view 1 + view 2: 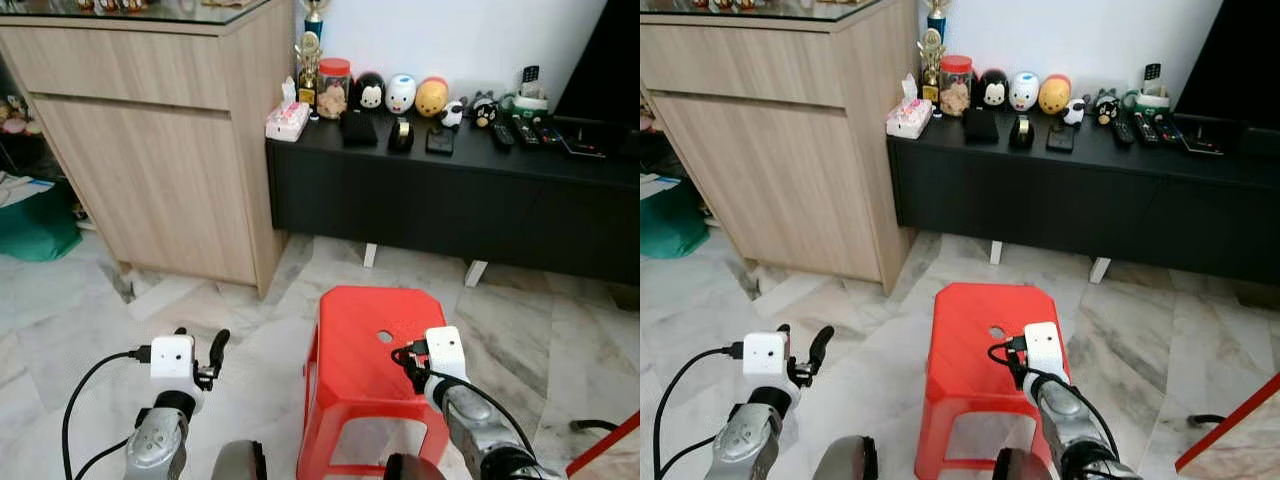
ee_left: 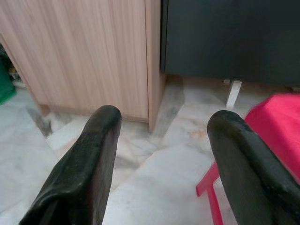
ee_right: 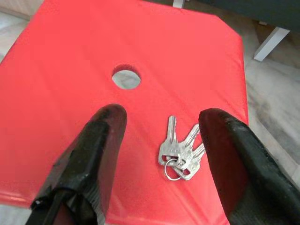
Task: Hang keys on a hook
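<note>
Three silver keys (image 3: 180, 150) on one ring, flat on red stool (image 3: 70, 70), right end effector (image 3: 161, 154) hovering over them — fingers wide, left end effector (image 2: 161, 154) wide too — above marble floor (image 2: 154, 183).

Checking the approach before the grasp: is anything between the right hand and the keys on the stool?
Nothing visible. The right hand hangs open over the red stool, and the keys lie flat on the seat in the gap between its fingers, with only bare seat around them.
</note>
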`<state>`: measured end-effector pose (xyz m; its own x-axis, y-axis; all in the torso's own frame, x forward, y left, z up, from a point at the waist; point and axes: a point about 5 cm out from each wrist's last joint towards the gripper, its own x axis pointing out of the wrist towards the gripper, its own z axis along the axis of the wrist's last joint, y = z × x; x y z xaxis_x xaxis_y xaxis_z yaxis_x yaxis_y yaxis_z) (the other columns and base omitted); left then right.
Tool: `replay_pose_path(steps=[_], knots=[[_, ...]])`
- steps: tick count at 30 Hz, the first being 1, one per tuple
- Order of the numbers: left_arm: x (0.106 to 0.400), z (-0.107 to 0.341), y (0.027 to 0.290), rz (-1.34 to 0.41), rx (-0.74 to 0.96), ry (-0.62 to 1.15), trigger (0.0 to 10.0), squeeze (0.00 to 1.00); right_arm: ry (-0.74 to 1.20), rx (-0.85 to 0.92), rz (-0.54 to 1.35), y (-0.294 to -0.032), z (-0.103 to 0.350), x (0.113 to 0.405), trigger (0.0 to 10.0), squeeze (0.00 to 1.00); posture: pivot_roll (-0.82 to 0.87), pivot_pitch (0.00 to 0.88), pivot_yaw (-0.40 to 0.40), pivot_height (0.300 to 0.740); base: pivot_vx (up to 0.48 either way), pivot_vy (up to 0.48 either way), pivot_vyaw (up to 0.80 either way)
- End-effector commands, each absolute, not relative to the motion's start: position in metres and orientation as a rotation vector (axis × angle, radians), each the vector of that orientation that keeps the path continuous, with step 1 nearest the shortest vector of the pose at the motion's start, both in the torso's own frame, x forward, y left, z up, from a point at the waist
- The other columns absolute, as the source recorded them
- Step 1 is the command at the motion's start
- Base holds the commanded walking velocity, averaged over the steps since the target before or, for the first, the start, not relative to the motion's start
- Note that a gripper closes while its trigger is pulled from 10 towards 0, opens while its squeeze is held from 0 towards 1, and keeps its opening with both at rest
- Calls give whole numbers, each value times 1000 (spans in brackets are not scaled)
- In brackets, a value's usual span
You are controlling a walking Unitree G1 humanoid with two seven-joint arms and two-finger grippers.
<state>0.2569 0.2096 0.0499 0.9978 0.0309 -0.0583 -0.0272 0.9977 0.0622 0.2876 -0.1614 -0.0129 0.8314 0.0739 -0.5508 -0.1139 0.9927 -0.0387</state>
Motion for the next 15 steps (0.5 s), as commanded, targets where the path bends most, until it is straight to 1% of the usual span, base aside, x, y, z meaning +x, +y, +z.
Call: replay_pose_path(steps=[1,3,4,8,12,13,15], knots=[[259,62,211,32,65,19,10000,0,582,-84,106,-159,-12,290,10000,0,144,34,-86,606,0,0,0],[259,63,211,32,65,16,10000,0,582,-85,107,-159,-12,290,10000,0,144,34,-86,606,0,0,0],[256,68,208,28,59,-2,10000,0,579,-82,113,-159,-12,289,10000,0,146,63,-94,606,0,0,0],[249,76,201,19,50,-28,10000,0,570,-77,123,-159,-11,290,10000,0,148,97,-104,606,0,0,0],[247,80,198,14,44,-42,10000,0,545,-61,123,-158,-7,293,10000,0,149,107,-106,606,0,0,0],[245,83,195,12,39,-48,10000,0,513,-59,121,-158,-3,297,10000,0,151,130,-111,606,0,0,0],[243,85,193,10,36,-53,10000,0,493,-59,119,-158,0,299,10000,0,151,142,-112,606,0,0,0]])
